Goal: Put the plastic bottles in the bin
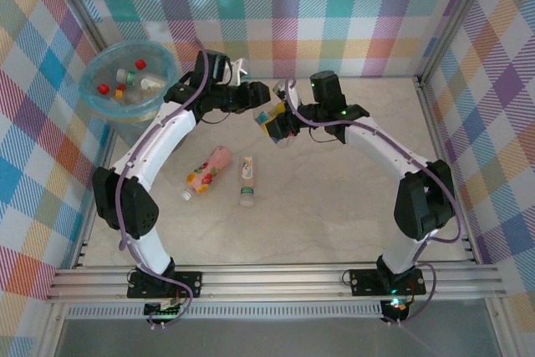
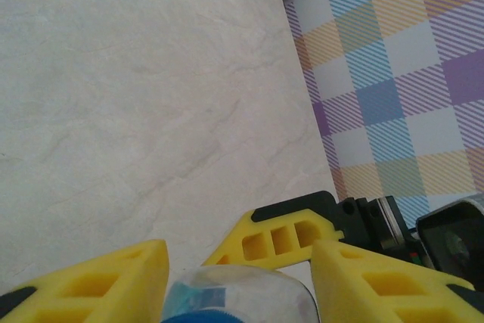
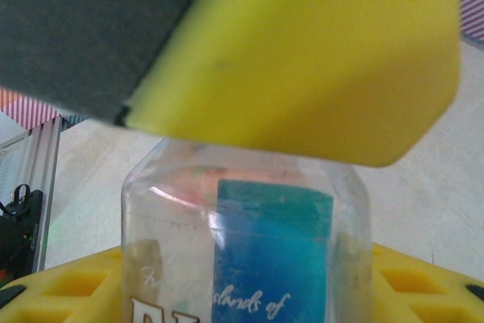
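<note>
Hovering above a pale marbled tabletop (image 1: 334, 206) inside a plaid-walled enclosure (image 1: 334, 14), left gripper (image 2: 242, 262) and right gripper (image 3: 249, 187) both pinch one clear blue-labelled plastic bottle (image 3: 265, 255).

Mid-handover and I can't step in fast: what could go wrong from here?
1. The bottle sits between both grippers; if the right gripper releases before the left gripper grips firmly, it falls.
2. Both grippers crowd that one bottle and may clash.
3. The bin stands far left; a poor grip could lose the bottle on the way.
</note>
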You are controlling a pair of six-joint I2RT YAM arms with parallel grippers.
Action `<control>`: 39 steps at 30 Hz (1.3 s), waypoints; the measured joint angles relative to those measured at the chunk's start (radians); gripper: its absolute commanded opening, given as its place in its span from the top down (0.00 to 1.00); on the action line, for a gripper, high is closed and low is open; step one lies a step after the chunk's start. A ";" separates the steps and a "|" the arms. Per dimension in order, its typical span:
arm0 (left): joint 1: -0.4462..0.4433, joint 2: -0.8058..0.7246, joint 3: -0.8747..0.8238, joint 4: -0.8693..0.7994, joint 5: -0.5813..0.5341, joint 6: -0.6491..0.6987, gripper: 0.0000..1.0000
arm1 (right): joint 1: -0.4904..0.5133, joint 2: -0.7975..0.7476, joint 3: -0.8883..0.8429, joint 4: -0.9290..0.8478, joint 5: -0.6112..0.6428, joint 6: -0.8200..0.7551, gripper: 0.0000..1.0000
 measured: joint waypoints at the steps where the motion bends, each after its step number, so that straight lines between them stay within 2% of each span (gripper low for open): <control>1: 0.001 0.000 0.000 0.000 -0.006 -0.002 0.62 | 0.001 -0.002 -0.003 0.009 0.000 0.002 0.44; 5: 0.003 -0.002 -0.001 0.011 -0.011 -0.019 0.79 | 0.001 -0.004 -0.011 0.026 0.004 0.011 0.42; 8: 0.003 -0.002 -0.001 0.012 -0.015 -0.025 0.84 | 0.002 -0.005 -0.016 0.037 0.011 0.021 0.37; 10: 0.002 -0.002 -0.001 0.010 -0.020 -0.024 0.87 | 0.002 -0.005 -0.017 0.037 0.015 0.025 0.29; 12: 0.001 -0.009 -0.001 0.001 -0.031 -0.021 0.94 | 0.002 -0.005 -0.020 0.037 0.033 0.035 0.18; 16: 0.006 -0.045 -0.001 -0.015 -0.069 -0.009 1.00 | 0.007 -0.007 -0.029 0.038 0.066 0.077 0.00; 20: 0.039 -0.095 0.008 -0.038 -0.105 -0.010 1.00 | 0.010 -0.026 -0.040 0.045 0.072 0.094 0.00; 25: 0.188 -0.171 0.045 -0.064 -0.175 -0.010 1.00 | 0.013 -0.045 -0.033 0.026 0.066 0.103 0.00; 32: 0.492 -0.283 0.098 -0.077 -0.309 -0.010 1.00 | 0.023 -0.065 0.005 0.001 0.051 0.144 0.00; 39: 0.750 -0.235 0.219 -0.145 -0.344 -0.014 1.00 | 0.088 -0.079 0.058 -0.013 0.018 0.154 0.00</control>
